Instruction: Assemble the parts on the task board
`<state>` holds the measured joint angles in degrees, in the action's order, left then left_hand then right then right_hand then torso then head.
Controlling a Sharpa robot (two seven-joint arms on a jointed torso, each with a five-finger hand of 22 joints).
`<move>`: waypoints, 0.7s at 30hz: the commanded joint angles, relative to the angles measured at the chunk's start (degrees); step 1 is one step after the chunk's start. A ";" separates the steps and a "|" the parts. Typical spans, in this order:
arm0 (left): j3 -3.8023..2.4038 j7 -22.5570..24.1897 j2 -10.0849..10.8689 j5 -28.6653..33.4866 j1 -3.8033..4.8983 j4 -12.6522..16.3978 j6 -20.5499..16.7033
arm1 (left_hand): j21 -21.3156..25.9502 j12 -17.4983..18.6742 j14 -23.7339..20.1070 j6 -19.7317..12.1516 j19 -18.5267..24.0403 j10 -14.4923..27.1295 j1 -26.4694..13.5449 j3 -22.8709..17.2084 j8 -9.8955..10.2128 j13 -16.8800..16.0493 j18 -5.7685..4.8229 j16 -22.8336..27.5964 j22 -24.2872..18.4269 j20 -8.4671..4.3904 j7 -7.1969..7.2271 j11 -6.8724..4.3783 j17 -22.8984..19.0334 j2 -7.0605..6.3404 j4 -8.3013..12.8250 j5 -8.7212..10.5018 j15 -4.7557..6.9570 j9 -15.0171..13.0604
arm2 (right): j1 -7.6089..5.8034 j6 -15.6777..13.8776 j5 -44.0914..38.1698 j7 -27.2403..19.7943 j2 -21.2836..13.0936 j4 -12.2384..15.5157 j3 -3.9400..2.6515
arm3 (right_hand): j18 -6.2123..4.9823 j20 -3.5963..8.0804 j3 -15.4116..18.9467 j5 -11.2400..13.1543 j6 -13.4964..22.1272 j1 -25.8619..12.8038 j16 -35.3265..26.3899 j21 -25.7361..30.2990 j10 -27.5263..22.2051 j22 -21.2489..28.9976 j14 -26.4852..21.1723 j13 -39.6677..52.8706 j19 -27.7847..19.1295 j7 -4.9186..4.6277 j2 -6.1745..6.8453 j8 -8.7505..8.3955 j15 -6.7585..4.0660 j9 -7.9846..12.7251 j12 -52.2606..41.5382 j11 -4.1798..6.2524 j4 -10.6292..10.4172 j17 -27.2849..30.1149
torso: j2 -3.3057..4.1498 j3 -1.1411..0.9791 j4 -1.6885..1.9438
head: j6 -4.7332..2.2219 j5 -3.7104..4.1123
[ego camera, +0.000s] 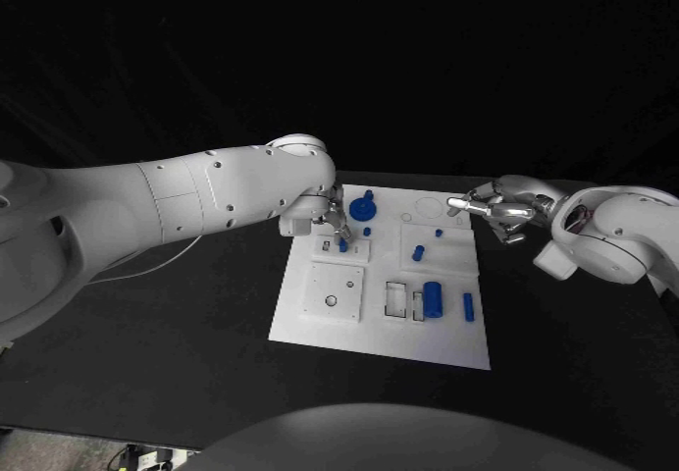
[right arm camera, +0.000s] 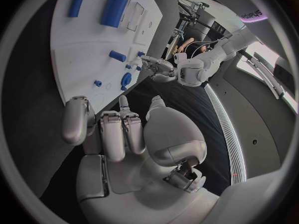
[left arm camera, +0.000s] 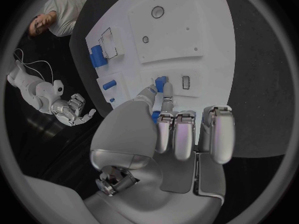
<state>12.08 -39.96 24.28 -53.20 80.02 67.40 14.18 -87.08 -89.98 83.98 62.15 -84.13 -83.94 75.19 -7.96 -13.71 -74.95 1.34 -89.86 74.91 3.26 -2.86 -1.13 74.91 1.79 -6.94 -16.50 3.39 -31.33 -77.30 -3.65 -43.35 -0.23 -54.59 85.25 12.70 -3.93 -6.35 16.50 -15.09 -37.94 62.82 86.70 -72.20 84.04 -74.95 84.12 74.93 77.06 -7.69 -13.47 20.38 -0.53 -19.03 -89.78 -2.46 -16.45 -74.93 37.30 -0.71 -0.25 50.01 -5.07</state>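
The left arm reached in over the task board (ego camera: 382, 294), its wrist bent down above the board's far left part. The left robot hand (ego camera: 320, 218) pinched a small blue part (left arm camera: 163, 86) between thumb and a fingertip, the other fingers curled beside it. The right arm bent at the board's far right corner; the right robot hand (ego camera: 496, 210) hung there with fingers loosely curled, holding nothing.

My left robot hand (left arm camera: 177, 134) reaches over the white board (left arm camera: 206, 45), pinching a small blue piece (left arm camera: 161, 83) at its fingertips beside a small rectangular slot (left arm camera: 185, 82). More blue pieces (left arm camera: 96, 57) sit along the board's edge. My right robot hand (left arm camera: 72, 109) hangs beyond, fingers loosely spread.
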 commanded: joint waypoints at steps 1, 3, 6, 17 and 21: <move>-0.11 -7.06 -0.04 -0.24 -0.03 0.20 -1.32 | 0.29 -0.02 6.02 -0.16 -0.81 -6.06 -0.53 -0.37 0.04 -15.05 0.18 -0.14 10.20 -0.39 0.39 -0.22 15.09 -0.19 -0.04 0.32 0.29 -0.13 | 0.08 0.84 -0.45 -0.40 -0.05 0.02 0.01 | -0.51 0.05 0.21 -0.20 -0.13 0.48 -0.21 0.20 5.96 -9.14 2.44 15.07 -0.48 -0.08 0.05 0.08 0.42 0.09 -0.22 -0.47 0.06 -11.01 | 0.05 -0.01 0.01 | -0.01 0.13; -0.17 -6.95 -0.12 -0.42 -0.04 0.16 -1.60 | 0.26 -0.02 6.02 -0.14 -0.86 -6.06 -0.55 -0.39 0.04 -15.05 0.17 -0.14 10.24 -0.39 0.39 -0.22 15.09 -0.21 -0.04 0.33 0.29 -0.14 | 0.12 0.88 -0.45 -0.42 -0.09 0.01 0.01 | -0.53 0.04 0.22 -0.24 -0.12 0.61 -0.26 0.28 5.96 -9.12 2.39 15.07 -0.54 -0.08 0.07 0.08 0.43 0.11 -0.22 -0.47 0.09 -10.95 | 0.10 0.03 0.04 | -0.01 0.13; -0.22 -6.94 -0.18 -0.73 -0.05 0.18 -1.41 | 0.27 -0.02 6.02 -0.12 -0.84 -6.06 -0.58 -0.43 0.04 -15.05 0.17 -0.14 10.23 -0.39 0.40 -0.22 15.09 -0.25 -0.04 0.36 0.29 -0.17 | 0.18 0.93 -0.45 -0.41 -0.11 0.03 0.01 | -0.53 0.04 0.22 -0.26 -0.12 0.65 -0.26 0.31 5.96 -9.11 2.39 15.07 -0.56 -0.08 0.07 0.07 0.43 0.11 -0.22 -0.48 0.09 -10.96 | 0.05 0.04 -0.04 | -0.01 0.11; -0.25 -7.04 0.40 -1.02 -0.06 0.50 -1.03 | 0.32 -0.02 6.02 -0.08 -0.79 -6.06 -0.62 -0.53 0.04 -15.05 0.19 -0.14 10.17 -0.40 0.43 -0.24 15.09 -0.34 -0.01 0.43 0.30 -0.22 | 0.40 0.96 -0.45 -0.47 -0.11 -0.27 0.01 | -0.53 0.04 0.22 -0.29 -0.12 0.74 -0.25 0.30 5.96 -9.12 2.40 15.07 -0.55 -0.08 0.08 0.07 0.43 0.12 -0.22 -0.48 0.11 -10.96 | 0.00 -0.08 -0.05 | -0.01 0.01; -0.25 -7.12 0.57 -1.03 -0.06 0.62 -0.70 | 0.34 -0.02 6.02 -0.04 -0.77 -6.06 -0.60 -0.65 0.05 -15.05 0.20 -0.14 10.15 -0.40 0.47 -0.26 15.09 -0.43 0.05 0.48 0.31 -0.27 | 0.49 0.98 -0.45 -0.51 -0.06 -0.34 0.01 | -0.54 0.03 0.22 -0.33 -0.13 0.83 -0.26 0.33 5.96 -9.11 2.40 15.07 -0.57 -0.09 0.09 0.07 0.43 0.12 -0.22 -0.48 0.13 -10.96 | 0.01 -0.05 0.01 | -0.01 0.08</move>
<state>11.88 -39.96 24.87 -53.89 79.95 67.82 13.10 -87.08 -89.98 83.98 62.14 -84.14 -83.94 74.96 -8.18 -13.70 -74.94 1.34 -89.86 74.91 3.26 -2.87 -1.13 74.95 1.56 -6.85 -16.09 3.39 -31.55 -76.88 -3.61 -43.35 -0.30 -54.70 84.94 12.70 -3.93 -6.14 16.50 -15.09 -37.94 63.06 86.70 -72.20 84.04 -74.93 84.12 74.93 76.85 -7.69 -13.23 20.38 -0.53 -18.98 -89.79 -2.46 -16.45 -74.92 37.32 -0.75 -0.27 50.01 -4.99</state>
